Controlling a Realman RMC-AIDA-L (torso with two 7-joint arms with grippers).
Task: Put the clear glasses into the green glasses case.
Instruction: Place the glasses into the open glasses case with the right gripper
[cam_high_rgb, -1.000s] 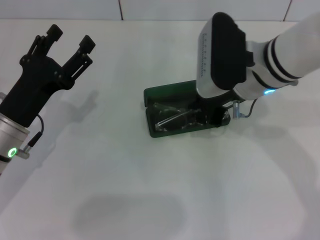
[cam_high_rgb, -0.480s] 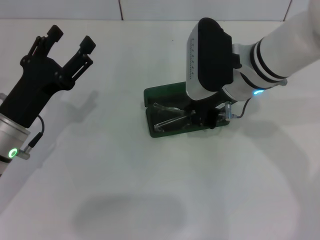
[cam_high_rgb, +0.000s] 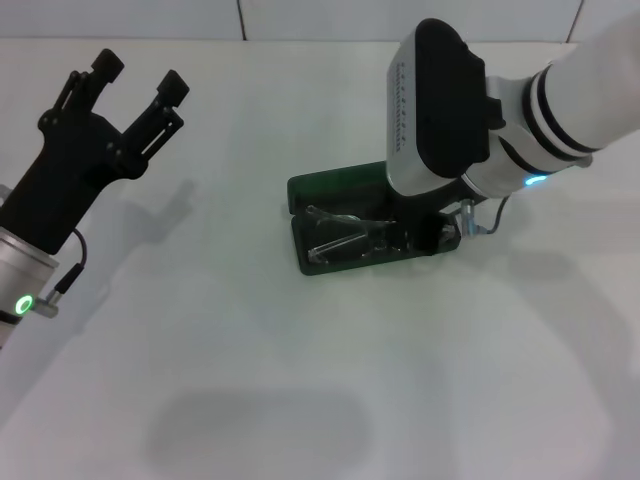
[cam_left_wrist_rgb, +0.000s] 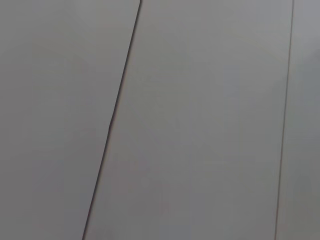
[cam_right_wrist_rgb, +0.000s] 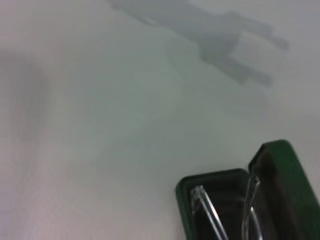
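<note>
The green glasses case (cam_high_rgb: 325, 190) lies open at the table's middle, lid folded back toward the far side. The clear glasses (cam_high_rgb: 338, 233) rest in its dark lower half, one thin temple arm angled up toward the left end. My right gripper (cam_high_rgb: 420, 236) hangs over the right end of the case, mostly hidden under its own white and black wrist. The right wrist view shows the case's left end (cam_right_wrist_rgb: 212, 177) with the glasses' clear temples (cam_right_wrist_rgb: 206, 211) inside. My left gripper (cam_high_rgb: 132, 85) is raised at the far left, open and holding nothing.
The white table (cam_high_rgb: 250, 380) spreads around the case, with a tiled wall along the far edge. The left wrist view shows only grey panels with a dark seam (cam_left_wrist_rgb: 112, 120).
The right arm swung left over the case, then back to the right. The glasses shifted a little inside the case, a temple arm now angled up. The left arm stayed still.
</note>
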